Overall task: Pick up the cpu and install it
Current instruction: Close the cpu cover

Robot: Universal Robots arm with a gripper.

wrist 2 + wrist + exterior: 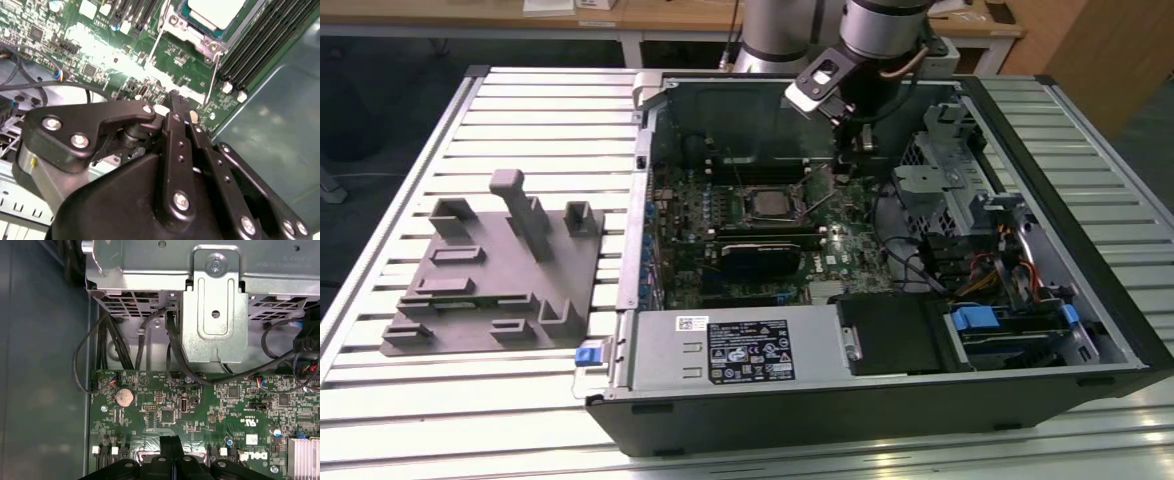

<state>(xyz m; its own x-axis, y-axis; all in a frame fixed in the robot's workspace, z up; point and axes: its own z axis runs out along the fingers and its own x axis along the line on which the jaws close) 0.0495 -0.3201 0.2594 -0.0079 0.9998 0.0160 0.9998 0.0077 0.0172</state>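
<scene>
The cpu (pixel 769 205) is a silvery square lying inside the socket frame (pixel 770 190) on the motherboard of the open computer case. In the second wrist view the cpu (pixel 216 10) sits in its metal frame, with thin wire levers beside it. My gripper (pixel 849 160) hangs over the board, to the exterior view's right of the socket and a little behind it. Its black fingers (pixel 176 117) are pressed together with nothing between them, and the gripper (pixel 171 442) points at the green board. It is apart from the cpu.
The case (pixel 881 400) lies open on a slatted table (pixel 520 110). A grey plastic tray (pixel 494 270) with upright posts stands at the exterior view's left. A metal drive cage (pixel 215 300), black cables (pixel 120 350), memory slots (pixel 260 45) and a heatsink (pixel 304 457) crowd the board.
</scene>
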